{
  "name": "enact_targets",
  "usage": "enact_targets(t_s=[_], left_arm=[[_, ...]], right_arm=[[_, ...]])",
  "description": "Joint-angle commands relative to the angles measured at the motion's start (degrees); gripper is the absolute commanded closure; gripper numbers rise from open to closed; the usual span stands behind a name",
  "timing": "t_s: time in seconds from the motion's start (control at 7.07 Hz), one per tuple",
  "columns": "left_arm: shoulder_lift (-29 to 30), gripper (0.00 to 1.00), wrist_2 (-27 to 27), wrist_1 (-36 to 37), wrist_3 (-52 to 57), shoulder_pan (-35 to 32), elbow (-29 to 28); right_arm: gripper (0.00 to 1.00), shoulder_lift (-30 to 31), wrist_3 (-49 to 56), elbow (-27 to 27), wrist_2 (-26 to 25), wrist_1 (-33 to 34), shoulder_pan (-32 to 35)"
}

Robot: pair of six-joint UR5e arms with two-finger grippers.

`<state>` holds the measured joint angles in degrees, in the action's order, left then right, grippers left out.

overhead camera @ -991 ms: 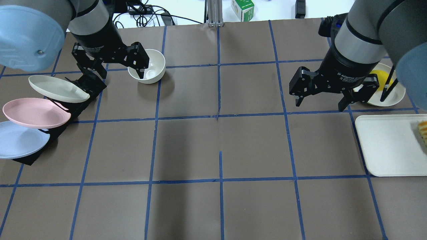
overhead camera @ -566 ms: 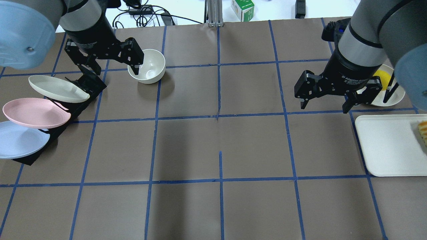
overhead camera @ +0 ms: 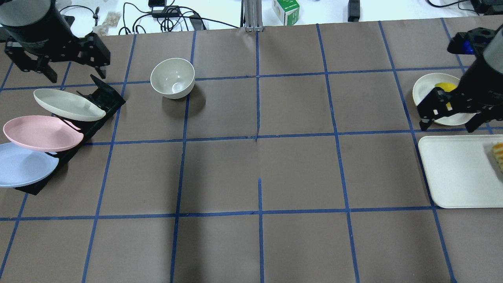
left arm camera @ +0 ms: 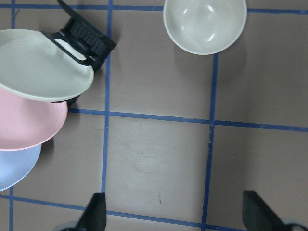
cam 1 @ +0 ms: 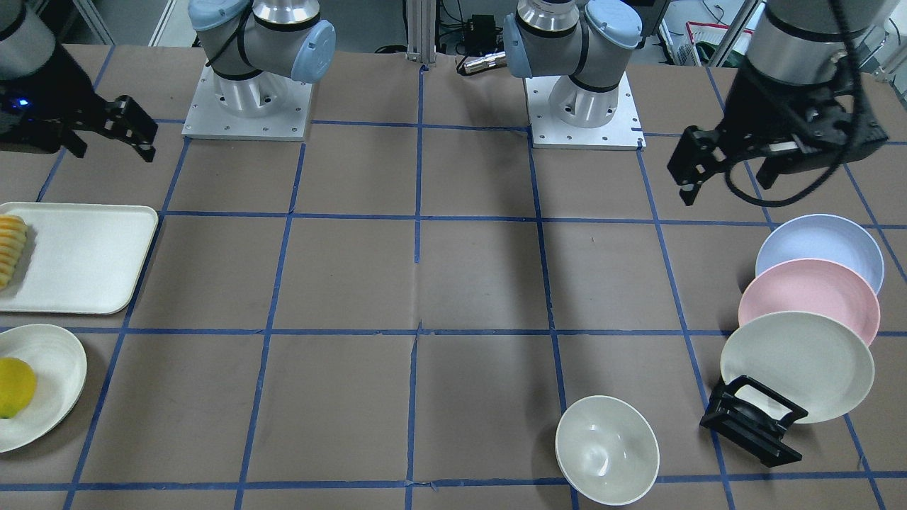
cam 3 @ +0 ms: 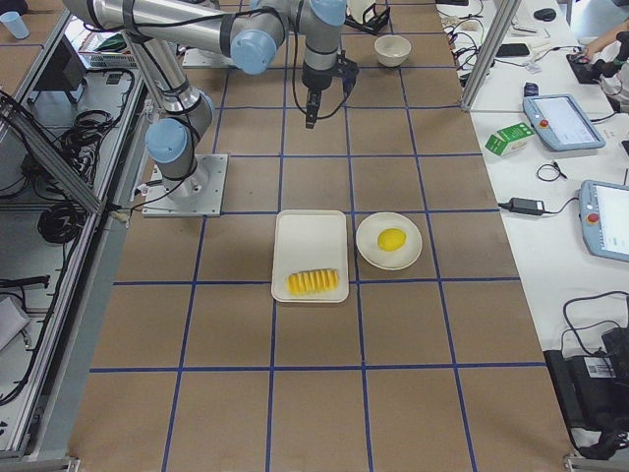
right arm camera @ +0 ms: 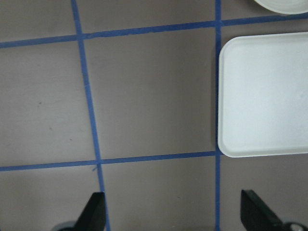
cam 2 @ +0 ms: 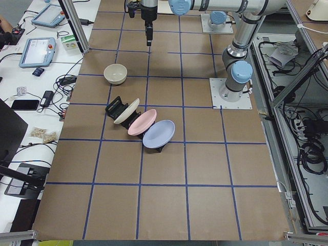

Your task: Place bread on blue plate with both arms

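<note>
The bread [overhead camera: 498, 155], a yellow and orange striped loaf, lies at the right end of a white tray [overhead camera: 452, 173]; it also shows in the front view [cam 1: 10, 248]. The blue plate [overhead camera: 21, 165] leans lowest in a black rack [overhead camera: 104, 98] at the left, also in the front view [cam 1: 818, 244] and left wrist view [left arm camera: 14, 168]. My left gripper [overhead camera: 74, 72] is open and empty, high above the table, right of the rack. My right gripper [overhead camera: 448, 126] is open and empty, above the tray's far left corner.
A pink plate [overhead camera: 41, 133] and a cream plate [overhead camera: 67, 104] lean in the same rack. A white bowl [overhead camera: 173, 78] stands right of the rack. A small white plate [overhead camera: 426, 84] with a yellow fruit [overhead camera: 444, 87] lies beyond the tray. Cables and a green box [overhead camera: 286, 10] lie past the far edge.
Both arms have swung outward. My left gripper moved left, away from the bowl. My right gripper moved right, toward the tray and fruit plate. Both stayed open.
</note>
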<state>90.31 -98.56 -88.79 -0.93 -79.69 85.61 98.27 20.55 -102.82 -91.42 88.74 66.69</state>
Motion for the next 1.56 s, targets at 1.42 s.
enact_targets(t_s=[1.42], left_arm=[[15.2,0.0,-11.6,21.2,-0.3,37.4,13.7]], right_arm=[[0.0,-28.2,40.1,-8.2,-5.2,44.5,-27.0]])
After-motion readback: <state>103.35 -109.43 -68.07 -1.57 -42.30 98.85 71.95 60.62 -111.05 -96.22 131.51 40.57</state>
